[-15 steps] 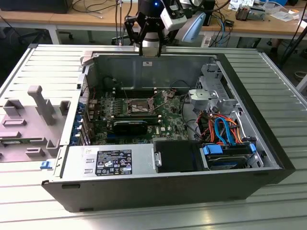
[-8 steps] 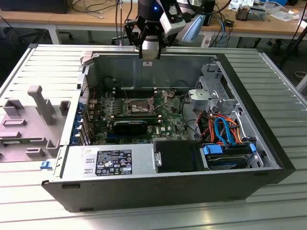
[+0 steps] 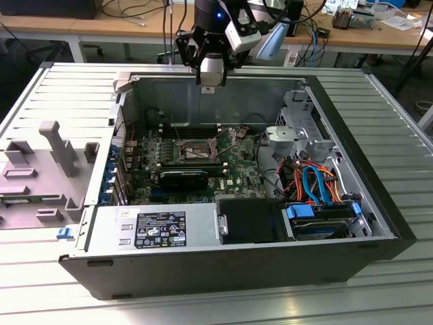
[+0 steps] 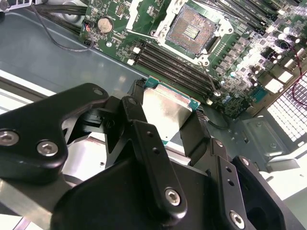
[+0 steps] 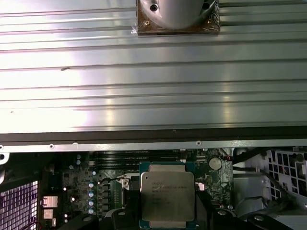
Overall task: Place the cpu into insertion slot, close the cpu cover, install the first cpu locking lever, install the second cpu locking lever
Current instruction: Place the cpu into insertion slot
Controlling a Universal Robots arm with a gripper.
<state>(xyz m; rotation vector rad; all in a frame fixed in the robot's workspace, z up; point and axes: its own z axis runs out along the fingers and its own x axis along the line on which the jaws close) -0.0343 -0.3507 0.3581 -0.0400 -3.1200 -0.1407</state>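
- The open computer case (image 3: 203, 271) lies on its side, and the motherboard (image 3: 237, 172) sits on its floor towards the exterior view's left
- The gripper (image 3: 211, 80) hangs above the case's far wall, clenched on the cpu (image 4: 165, 112); in the second wrist view the black fingers (image 4: 148, 143) pinch two opposite edges of the chip, its dull metal top showing between them
- The insertion slot (image 4: 189, 31) lies on the board, nearer than the gripper and well below it, well apart from the chip, its contact field bare
- To seat it well, I judge: keep the chip level, square its edges to the slot's rim, lower straight down with no sideways slide, and let go only once it rests flat
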